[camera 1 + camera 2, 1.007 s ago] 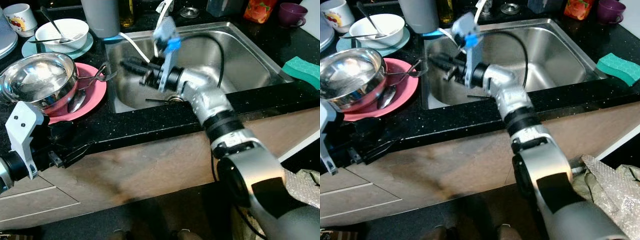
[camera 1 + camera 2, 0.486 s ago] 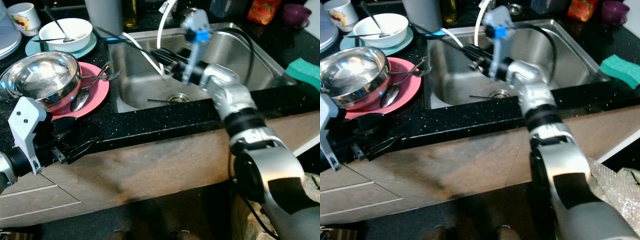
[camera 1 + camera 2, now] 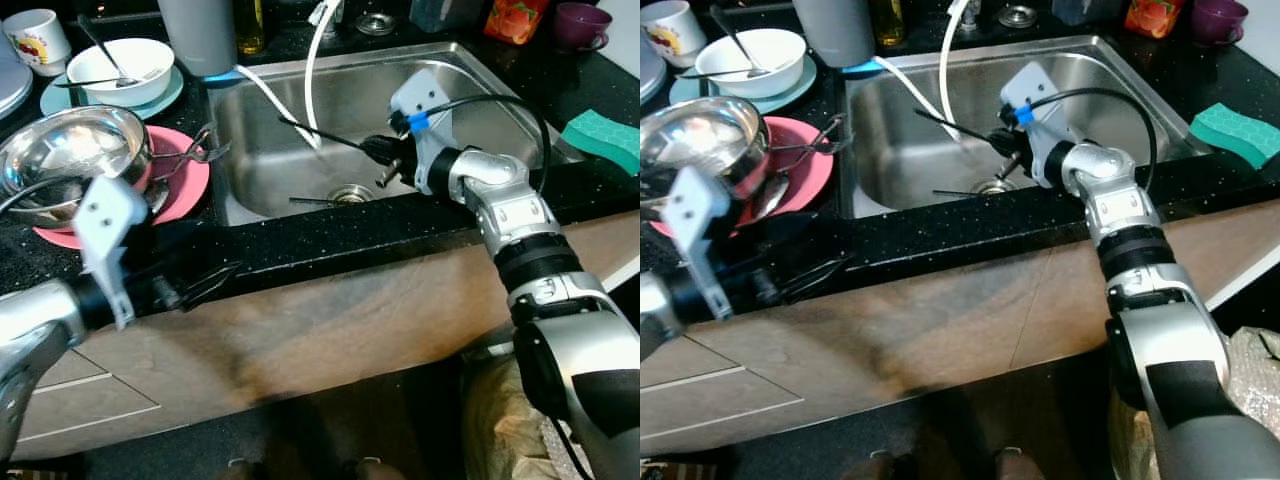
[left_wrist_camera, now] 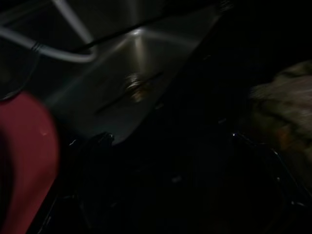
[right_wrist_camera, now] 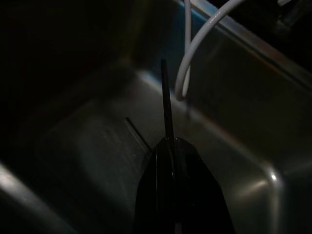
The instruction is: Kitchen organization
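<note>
- The right end effector (image 3: 372,150) hangs over the sink (image 3: 500,130), fingers clamped on a thin black stick (image 3: 320,135).
- The stick's long axis runs from the fingertips toward the sink's back-left corner.
- The left end effector (image 3: 200,285) is in motion past the surface's front edge, fingers apart.

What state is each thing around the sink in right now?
right gripper: jaws shut on a black chopstick, above the sink.
second chopstick: lying flat on the sink floor by the drain.
steel bowl: upright on the pink plate.
white bowl: upright, spoon inside.
purple cup: upright.
left gripper: low at the counter edge.
</note>
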Controlling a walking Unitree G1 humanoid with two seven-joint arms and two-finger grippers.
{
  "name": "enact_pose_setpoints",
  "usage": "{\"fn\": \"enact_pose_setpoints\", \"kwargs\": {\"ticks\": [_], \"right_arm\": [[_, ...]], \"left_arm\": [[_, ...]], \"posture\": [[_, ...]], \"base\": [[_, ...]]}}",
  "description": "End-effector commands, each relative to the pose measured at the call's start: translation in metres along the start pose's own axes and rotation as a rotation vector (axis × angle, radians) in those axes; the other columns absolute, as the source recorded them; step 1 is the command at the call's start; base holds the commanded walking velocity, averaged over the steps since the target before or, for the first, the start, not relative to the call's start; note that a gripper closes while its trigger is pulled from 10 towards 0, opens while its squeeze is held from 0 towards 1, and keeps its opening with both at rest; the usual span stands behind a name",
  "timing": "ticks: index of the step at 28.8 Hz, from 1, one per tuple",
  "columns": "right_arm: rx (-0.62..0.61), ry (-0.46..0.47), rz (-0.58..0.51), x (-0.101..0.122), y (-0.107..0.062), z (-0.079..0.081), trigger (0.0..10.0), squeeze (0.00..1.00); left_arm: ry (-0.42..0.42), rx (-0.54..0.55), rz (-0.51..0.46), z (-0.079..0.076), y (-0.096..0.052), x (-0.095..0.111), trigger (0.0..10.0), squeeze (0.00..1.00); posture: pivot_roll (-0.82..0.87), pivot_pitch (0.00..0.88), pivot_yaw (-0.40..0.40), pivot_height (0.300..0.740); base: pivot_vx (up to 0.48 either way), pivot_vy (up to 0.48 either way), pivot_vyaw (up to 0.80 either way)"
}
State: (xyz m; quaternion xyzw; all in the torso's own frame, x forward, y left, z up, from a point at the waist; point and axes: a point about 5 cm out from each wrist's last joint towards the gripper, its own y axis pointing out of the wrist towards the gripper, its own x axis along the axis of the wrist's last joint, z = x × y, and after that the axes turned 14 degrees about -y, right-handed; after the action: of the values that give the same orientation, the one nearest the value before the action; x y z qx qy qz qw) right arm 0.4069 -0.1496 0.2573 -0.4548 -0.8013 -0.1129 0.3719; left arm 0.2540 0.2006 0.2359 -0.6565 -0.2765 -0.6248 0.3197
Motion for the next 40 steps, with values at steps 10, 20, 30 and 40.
{"fn": "enact_pose_setpoints", "kwargs": {"ticks": [10,20,30,40], "right_arm": [[-0.007,-0.053,0.022,0.000,0.005,0.005,10.0,1.00],[-0.189,0.009,-0.047,0.016,0.005,-0.016,10.0,0.00],[-0.265,0.103,-0.124,0.028,0.005,-0.025,10.0,0.00],[-0.196,0.125,-0.150,0.029,0.013,-0.009,10.0,0.00]], "left_arm": [[-0.005,0.146,0.068,0.015,-0.001,-0.006,10.0,0.00],[-0.036,0.222,-0.058,0.019,0.007,0.021,10.0,0.00],[-0.054,0.355,-0.136,0.033,0.003,0.073,10.0,0.09],[0.040,0.755,-0.085,0.076,-0.043,0.099,10.0,0.21]], "posture": [[0.08,0.157,0.001,0.740],[0.08,0.154,0.003,0.740],[0.08,0.151,0.002,0.740],[0.09,0.146,-0.004,0.740]], "base": [[0.000,0.000,0.00],[0.000,0.000,0.00],[0.000,0.000,0.00],[0.000,0.000,0.00]]}}
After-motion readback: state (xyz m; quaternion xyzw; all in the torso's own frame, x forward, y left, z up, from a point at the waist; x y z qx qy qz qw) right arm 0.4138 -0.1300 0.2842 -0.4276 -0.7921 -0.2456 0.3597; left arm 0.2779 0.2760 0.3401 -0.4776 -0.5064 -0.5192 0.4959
